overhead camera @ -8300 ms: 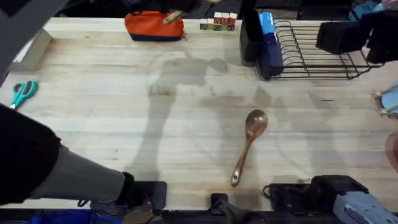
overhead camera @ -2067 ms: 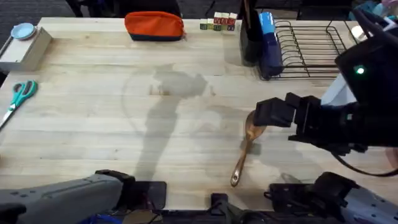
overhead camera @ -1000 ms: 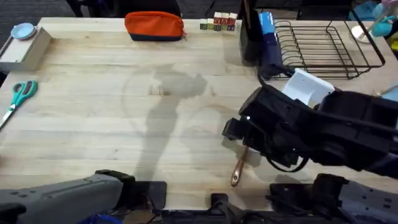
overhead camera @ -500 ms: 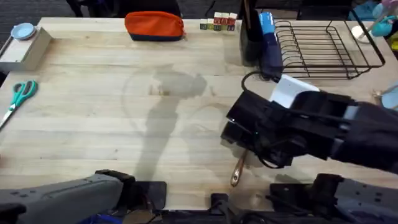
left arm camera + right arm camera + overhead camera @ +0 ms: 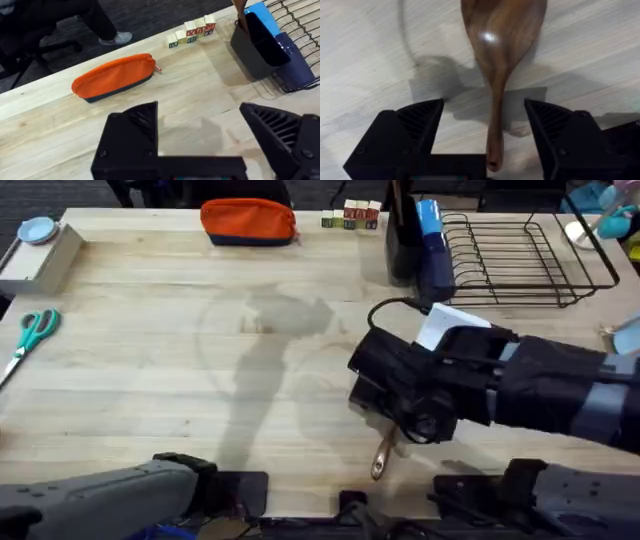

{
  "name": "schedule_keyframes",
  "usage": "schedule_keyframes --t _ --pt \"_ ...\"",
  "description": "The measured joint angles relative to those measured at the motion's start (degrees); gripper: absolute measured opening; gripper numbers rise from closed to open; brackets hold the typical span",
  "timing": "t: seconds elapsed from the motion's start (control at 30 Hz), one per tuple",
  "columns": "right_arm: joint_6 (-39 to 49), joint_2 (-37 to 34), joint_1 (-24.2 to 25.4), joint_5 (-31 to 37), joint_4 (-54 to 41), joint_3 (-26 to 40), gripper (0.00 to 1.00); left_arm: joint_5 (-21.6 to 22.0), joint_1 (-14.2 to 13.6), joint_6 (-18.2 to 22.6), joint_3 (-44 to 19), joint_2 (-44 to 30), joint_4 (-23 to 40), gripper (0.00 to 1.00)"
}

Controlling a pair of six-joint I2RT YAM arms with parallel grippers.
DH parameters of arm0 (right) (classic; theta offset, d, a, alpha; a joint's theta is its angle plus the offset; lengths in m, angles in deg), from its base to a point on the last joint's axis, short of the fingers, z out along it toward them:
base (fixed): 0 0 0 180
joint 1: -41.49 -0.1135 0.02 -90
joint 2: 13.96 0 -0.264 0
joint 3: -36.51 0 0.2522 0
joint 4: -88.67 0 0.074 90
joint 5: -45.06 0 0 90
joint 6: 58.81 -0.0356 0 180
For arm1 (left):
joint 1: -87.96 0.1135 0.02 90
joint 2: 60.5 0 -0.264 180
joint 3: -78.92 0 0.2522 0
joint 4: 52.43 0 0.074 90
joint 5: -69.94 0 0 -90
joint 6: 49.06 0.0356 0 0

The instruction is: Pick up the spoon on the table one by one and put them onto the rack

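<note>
A brown wooden spoon [image 5: 496, 45] lies flat on the table [image 5: 150, 380], in the near right part of the top. From above, its handle end [image 5: 381, 460] pokes out toward the near edge while the bowl is hidden under the right arm. The right gripper [image 5: 487, 135] hangs low over the spoon with its two black fingers [image 5: 417, 125] spread wide, one on each side of the thin handle and not touching it; the glossy bowl sits just beyond the fingertips.

The rack [image 5: 520, 255] stands at the far right corner of the table, well apart from the spoon, with a tall black-and-blue holder [image 5: 425, 245] at its left end. In the left wrist view a brown handle stands up out of that holder, though I cannot tell what it belongs to.

The left gripper [image 5: 200, 145] is held above the table with its fingers spread, gripping nothing. Ahead of it along the far edge lie an orange pouch [image 5: 114, 76] and a row of small blocks [image 5: 192, 33]. Teal-handled scissors [image 5: 30, 335] rest near the left edge.
</note>
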Motion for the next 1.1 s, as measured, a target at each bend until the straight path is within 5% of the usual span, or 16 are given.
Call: schedule_keyframes --t 0.07,0.2,0.53,0.87,1.1 --pt "0.12 -0.05 0.0 0.09 -0.3 0.0 0.873 -0.01 0.0 0.0 0.0 0.0 0.01 0.993" --pt "0.35 -0.05 0.0 0.5 -1.04 0.0 0.479 -0.01 0.0 0.0 0.0 0.0 0.0 0.993" --pt "0.56 -0.02 0.0 0.8 -1.58 0.03 0.057 0.0 0.0 0.0 0.0 0.0 0.0 0.994" --pt "1.28 -0.31 0.58 1.58 -5.53 1.02 0.036 -0.01 0.0 0.0 0.0 0.0 0.0 0.993" --pt "7.39 1.44 5.68 3.52 -6.76 5.96 0.03 -0.01 0.0 0.0 0.0 0.0 0.0 0.993"
